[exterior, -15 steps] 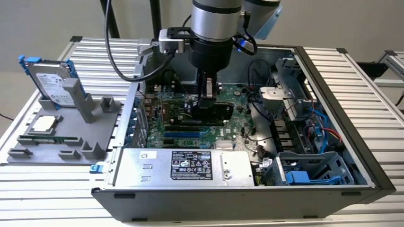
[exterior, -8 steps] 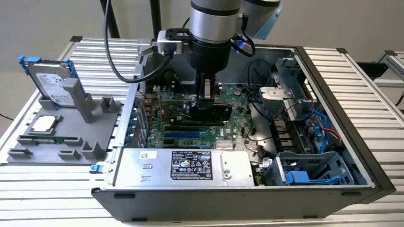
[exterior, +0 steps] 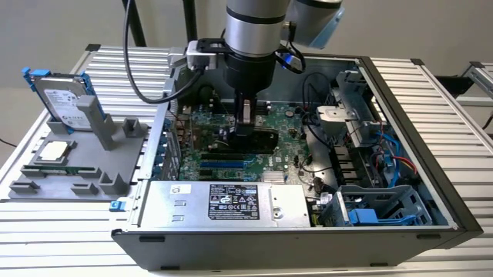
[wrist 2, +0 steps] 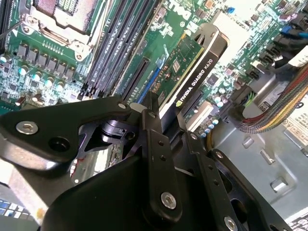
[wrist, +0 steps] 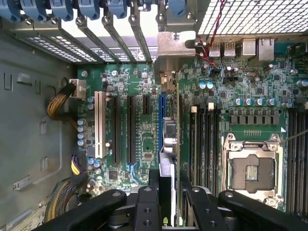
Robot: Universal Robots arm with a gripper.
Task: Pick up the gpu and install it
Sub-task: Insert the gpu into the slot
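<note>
Exterior view, left: grey fixture (exterior: 69, 167), hard drive (exterior: 66, 104) upright. Centre: my gripper (exterior: 245, 124) inside open case (exterior: 400, 231), clamped on gpu (exterior: 258, 141), edge-on above motherboard (exterior: 289, 158). Card likely light, stiff, fragile; best pinched at top edge, clear of components.

The arm (exterior: 254, 29) is showing a silver-grey tube, black wrist and cable; black screw-studded fingers (wrist 2: 161, 163) are matte.

White lettering along gpu (wrist 2: 196, 79), likely rating label on power supply (exterior: 231, 203)
</note>
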